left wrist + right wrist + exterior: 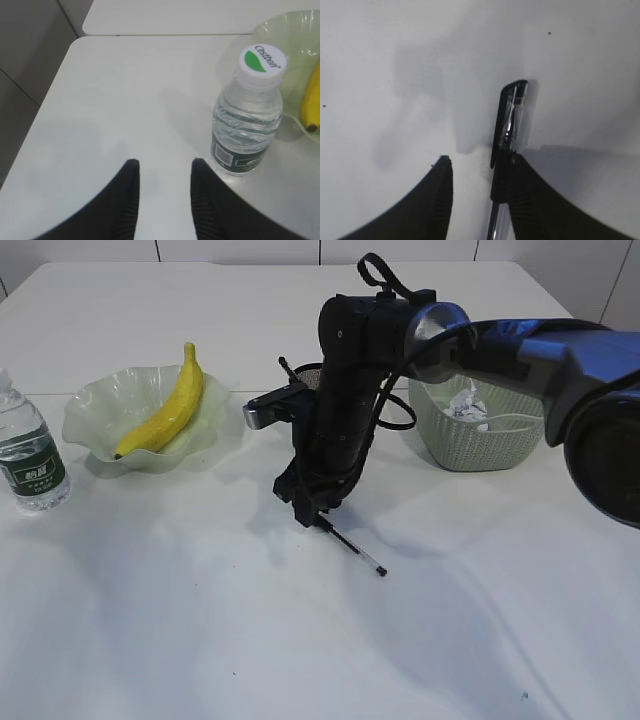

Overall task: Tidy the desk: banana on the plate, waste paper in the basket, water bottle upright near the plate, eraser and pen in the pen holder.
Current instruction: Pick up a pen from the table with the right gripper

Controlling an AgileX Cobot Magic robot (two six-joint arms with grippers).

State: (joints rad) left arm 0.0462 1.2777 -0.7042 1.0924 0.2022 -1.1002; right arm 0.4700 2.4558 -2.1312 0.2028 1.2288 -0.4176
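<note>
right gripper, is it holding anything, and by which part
Nothing is clamped: the right gripper stands open over the pen, whose capped end lies against one finger.

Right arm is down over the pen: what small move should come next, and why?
Probably close the right gripper on the pen. The pen lies on the table between the open jaws, against one of them, not yet clamped; it still has to go into the holder.

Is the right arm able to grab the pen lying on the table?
Probably yes. The pen already lies between the right fingers, against one of them, with nothing else on the table nearby.
</note>
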